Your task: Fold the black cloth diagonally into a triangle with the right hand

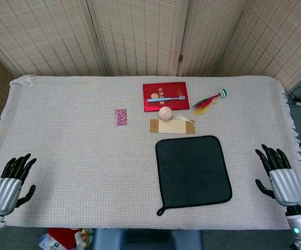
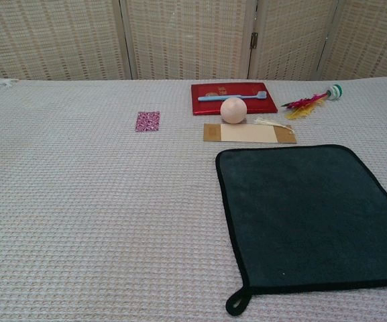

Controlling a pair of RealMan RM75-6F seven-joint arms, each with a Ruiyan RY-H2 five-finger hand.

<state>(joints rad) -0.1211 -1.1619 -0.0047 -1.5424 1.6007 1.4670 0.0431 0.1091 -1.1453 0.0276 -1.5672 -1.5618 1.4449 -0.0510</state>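
Head view shows the black cloth [image 1: 193, 173] spread flat and unfolded on the woven table cover [image 1: 77, 156], and it is taken here as the landmark for everything else. A small hanging loop [image 1: 161, 211] is seen at the cloth's near left corner. The right hand [image 1: 279, 174] is placed to the right of the cloth, well apart from it, near the table's near edge; its fingers are spread and released, and nothing is held. The left hand [image 1: 12, 179] is found far to the left of the cloth, at the near left corner of the table, likewise with fingers apart and nothing grasped. Just beyond the cloth's far edge a tan card [image 1: 172, 126] is laid flat, with a pale pink ball [image 1: 165, 113] resting at the card's far side. Further beyond the cloth a red booklet [image 1: 165, 97] is seen, and a light blue toothbrush [image 1: 166, 98] is laid across it. Beyond the cloth and to the right, a feathered toy [image 1: 209, 101] with a green and white tip is lying. Beyond the cloth and to its left, a small pink patterned square [image 1: 120, 117] is set on its own. In the chest view the cloth [image 2: 310, 218] is seen at the lower right, and neither hand is shown there.
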